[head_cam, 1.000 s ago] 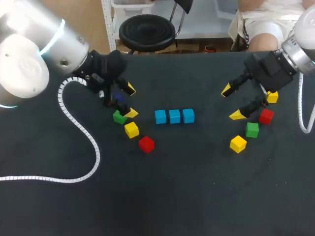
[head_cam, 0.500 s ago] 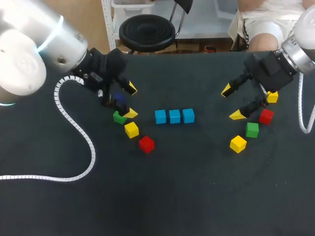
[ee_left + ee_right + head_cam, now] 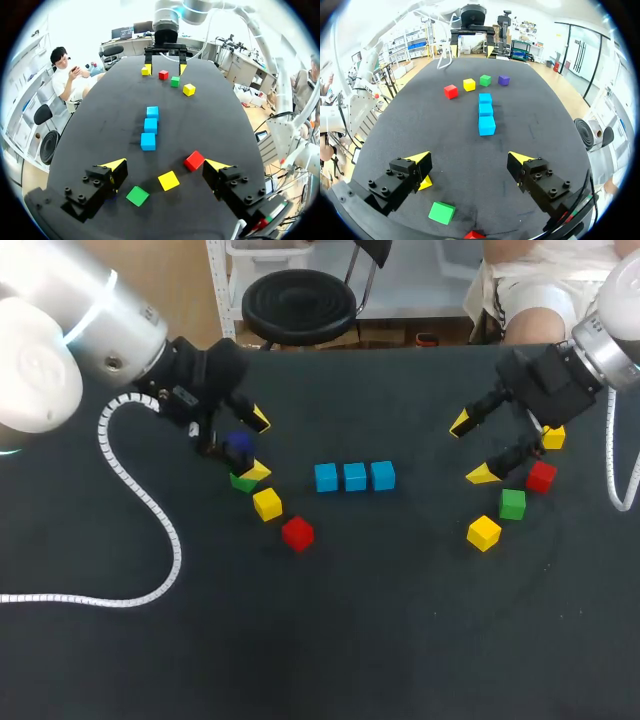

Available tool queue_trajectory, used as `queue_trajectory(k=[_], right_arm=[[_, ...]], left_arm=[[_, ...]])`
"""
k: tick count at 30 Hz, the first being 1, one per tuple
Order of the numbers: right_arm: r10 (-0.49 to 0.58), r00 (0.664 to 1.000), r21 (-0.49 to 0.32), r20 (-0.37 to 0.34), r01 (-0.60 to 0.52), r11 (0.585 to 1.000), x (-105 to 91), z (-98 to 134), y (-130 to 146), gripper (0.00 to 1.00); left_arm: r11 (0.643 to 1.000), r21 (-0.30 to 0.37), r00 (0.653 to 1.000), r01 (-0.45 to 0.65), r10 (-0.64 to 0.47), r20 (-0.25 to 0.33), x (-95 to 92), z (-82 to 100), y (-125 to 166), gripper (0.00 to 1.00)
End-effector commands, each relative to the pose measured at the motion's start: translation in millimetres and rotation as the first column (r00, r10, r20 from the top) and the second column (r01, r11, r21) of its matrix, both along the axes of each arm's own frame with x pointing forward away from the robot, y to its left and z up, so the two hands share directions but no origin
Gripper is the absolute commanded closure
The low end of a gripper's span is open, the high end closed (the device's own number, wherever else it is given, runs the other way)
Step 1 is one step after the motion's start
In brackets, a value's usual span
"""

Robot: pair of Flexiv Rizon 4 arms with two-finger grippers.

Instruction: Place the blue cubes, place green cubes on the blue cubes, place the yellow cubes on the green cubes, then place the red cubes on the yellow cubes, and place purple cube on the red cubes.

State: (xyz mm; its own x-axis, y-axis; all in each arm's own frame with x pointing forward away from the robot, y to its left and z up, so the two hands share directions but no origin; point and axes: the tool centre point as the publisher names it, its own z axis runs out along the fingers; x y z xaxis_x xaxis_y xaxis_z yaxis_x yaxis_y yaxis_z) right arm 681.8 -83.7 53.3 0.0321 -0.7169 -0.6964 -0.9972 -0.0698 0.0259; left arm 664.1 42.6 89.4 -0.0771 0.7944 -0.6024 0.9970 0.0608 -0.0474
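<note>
Three small blue cubes (image 3: 355,476) lie in a row in the middle of the dark table (image 3: 400,640), with small gaps between them.

The left gripper (image 3: 257,445) hangs over a group of cubes to the left of this row. Its fingers stand wide apart and hold nothing. The left wrist view shows this best: a small green cube (image 3: 137,196), a small yellow cube (image 3: 169,180) and a small red cube (image 3: 194,160) lie on the table between and under the fingers. The small purple cube (image 3: 503,80) does not show in that view. The right wrist view shows it on the table just beside the green cube, at the end of a line of red, yellow, green and purple. In the head view the left gripper partly covers it.

The right gripper (image 3: 473,448) also has its fingers wide apart and empty. Near it lie a second red cube (image 3: 541,476), a second green cube (image 3: 513,504) and a second yellow cube (image 3: 484,533). A third yellow cube (image 3: 553,437) is half hidden behind the right arm in the head view.
</note>
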Motion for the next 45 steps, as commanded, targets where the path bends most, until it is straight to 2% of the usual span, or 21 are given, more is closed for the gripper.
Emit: queue_trajectory(k=[1,16,20,23,30,38,45], right_arm=[[0.000,1.000,0.002,0.002,0.000,1.000,-0.5,-0.3,-0.2,0.00],[0.000,1.000,0.002,0.002,0.000,1.000,-0.5,-0.3,-0.2,0.00],[0.000,1.000,0.002,0.002,0.000,1.000,-0.5,-0.3,-0.2,0.00],[0.000,1.000,0.002,0.002,0.000,1.000,-0.5,-0.3,-0.2,0.00],[0.000,1.000,0.002,0.002,0.000,1.000,-0.5,-0.3,-0.2,0.00],[0.000,1.000,0.002,0.002,0.000,1.000,-0.5,-0.3,-0.2,0.00],[0.000,1.000,0.002,0.002,0.000,1.000,-0.5,-0.3,-0.2,0.00]], left_arm=[[1.000,-0.003,1.000,0.004,-0.004,-0.002,1.5,-1.0,0.2,0.00],[1.000,-0.003,1.000,0.004,-0.004,-0.002,1.5,-1.0,0.2,0.00],[1.000,0.014,1.000,0.014,-0.014,0.027,-3.6,-0.1,-18.3,0.00],[0.999,0.000,0.999,0.040,-0.039,0.035,-4.3,4.3,-26.4,0.00],[0.998,-0.002,0.998,0.061,-0.061,0.035,4.0,8.5,-29.9,0.00],[1.000,-0.007,0.998,0.017,-0.017,0.055,25.9,6.9,-16.9,0.00],[1.000,-0.007,0.999,0.018,-0.018,0.051,26.3,6.9,-16.9,0.00]])
